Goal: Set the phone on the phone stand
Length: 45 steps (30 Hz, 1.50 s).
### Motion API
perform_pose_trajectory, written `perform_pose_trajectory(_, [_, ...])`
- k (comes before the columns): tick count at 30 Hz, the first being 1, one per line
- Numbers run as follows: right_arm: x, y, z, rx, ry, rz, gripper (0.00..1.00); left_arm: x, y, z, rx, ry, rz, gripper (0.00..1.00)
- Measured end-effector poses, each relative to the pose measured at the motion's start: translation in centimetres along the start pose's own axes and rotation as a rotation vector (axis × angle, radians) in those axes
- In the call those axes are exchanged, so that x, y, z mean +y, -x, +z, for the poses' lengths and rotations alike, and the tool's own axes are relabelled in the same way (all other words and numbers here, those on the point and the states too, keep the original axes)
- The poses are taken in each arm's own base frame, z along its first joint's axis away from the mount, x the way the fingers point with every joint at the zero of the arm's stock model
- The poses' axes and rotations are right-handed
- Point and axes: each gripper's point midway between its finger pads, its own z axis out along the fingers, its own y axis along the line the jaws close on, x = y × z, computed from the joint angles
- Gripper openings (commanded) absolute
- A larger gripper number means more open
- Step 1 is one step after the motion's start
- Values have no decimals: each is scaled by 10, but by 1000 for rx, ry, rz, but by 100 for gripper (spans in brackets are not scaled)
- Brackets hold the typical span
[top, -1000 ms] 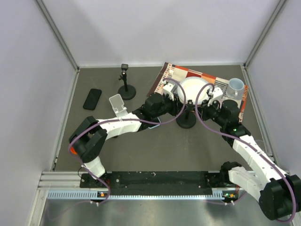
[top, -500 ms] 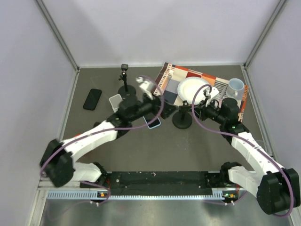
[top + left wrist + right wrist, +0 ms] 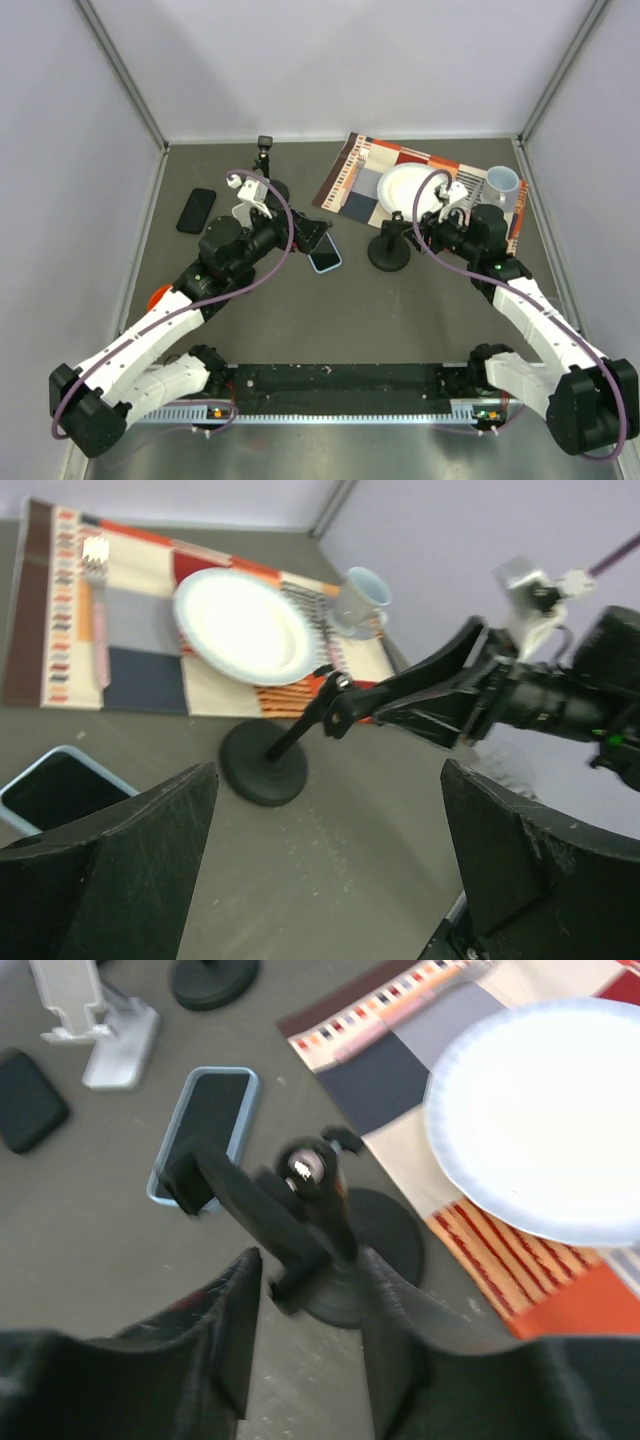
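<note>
We are looking at the phone [image 3: 325, 259] lying flat on the table [image 3: 300, 320], screen up in its light-blue case. It is well below the left fingers [image 3: 312, 234] and not on the phone stand [image 3: 98, 1022]. From the left wrist we are catching only one corner of the phone, the rest cut off by the frame edge and a finger. Those fingers are standing wide apart and holding nothing. From above we are failing to pick out the stand, since the left arm is covering that spot. The right wrist is showing it standing on the table, beyond the phone and apart from it. The right fingers [image 3: 310, 1260] are sitting partly apart around the top of the black pole [image 3: 389, 255], but blur is stopping us from telling whether they are pressing on it. A black phone [image 3: 197, 210] is lying well apart at the table's left side.
</note>
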Motion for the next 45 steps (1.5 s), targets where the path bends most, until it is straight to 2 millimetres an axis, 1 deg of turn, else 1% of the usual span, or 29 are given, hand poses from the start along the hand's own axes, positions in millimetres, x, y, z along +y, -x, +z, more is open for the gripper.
perform_pose_trajectory(1, [0,0,-1,8,-13,13,62,4,-2,0,7,21,-1,98])
perform_pose_trajectory(2, [-1,-3,-2,23,-34,28,73,12,-6,-1,15,60,-4,98])
perform_pose_trajectory(3, [-3,-8,-4,44,-62,48,79,21,-9,-1,25,103,-7,98])
perform_pose_trajectory(4, [-5,-13,-7,64,-89,69,91,32,-15,0,40,153,-9,98])
perform_pose_trajectory(5, [-7,-17,-11,81,-120,93,97,42,-20,1,59,202,-11,98])
perform_pose_trajectory(6, [-7,-19,-14,94,-140,115,99,52,-26,4,87,248,-12,98])
perform_pose_trajectory(8, [-9,-18,-21,108,-181,150,99,72,-41,11,165,337,-9,94])
perform_pose_trajectory(10, [-11,-7,-29,103,-223,182,99,88,-56,20,252,418,-7,93])
perform_pose_trajectory(12, [-13,5,-36,91,-262,202,99,99,-67,24,318,466,-5,93])
perform_pose_trajectory(14, [-13,15,-45,74,-299,213,99,106,-78,21,361,498,-8,93])
perform_pose_trajectory(15, [-12,17,-50,69,-315,217,99,109,-83,17,380,516,-12,93])
perform_pose_trajectory(17, [-10,15,-60,71,-351,236,99,113,-87,12,393,542,-26,93])
perform_pose_trajectory(18, [-9,12,-64,76,-367,249,99,115,-87,11,389,561,-42,96])
perform_pose_trajectory(20, [-6,9,-71,84,-387,267,99,120,-89,11,384,592,-65,98])
perform_pose_trajectory(21, [-4,7,-74,87,-391,274,99,123,-93,11,388,610,-80,98])
perform_pose_trajectory(24, [1,3,-79,101,-394,280,99,140,-112,16,450,709,-126,98])
perform_pose_trajectory(25, [2,2,-80,104,-395,280,99,147,-120,19,481,757,-140,98])
perform_pose_trajectory(27, [2,1,-82,105,-397,277,99,157,-128,29,535,836,-165,98])
perform_pose_trajectory(30, [5,3,-86,98,-387,267,99,172,-137,56,588,948,-193,99])
perform_pose_trajectory(33, [9,7,-90,77,-368,255,99,182,-149,72,620,1017,-212,99])
perform_pose_trajectory(35, [12,11,-93,58,-351,250,99,187,-160,72,645,1056,-219,99])
perform_pose_trajectory(39, [21,18,-98,27,-310,246,99,197,-183,56,706,1151,-233,99])
perform_pose_trajectory(41, [24,20,-100,17,-296,244,99,200,-187,53,718,1169,-235,99])
perform_pose_trajectory(45, [29,22,-101,10,-268,238,99,202,-190,53,722,1174,-236,99])
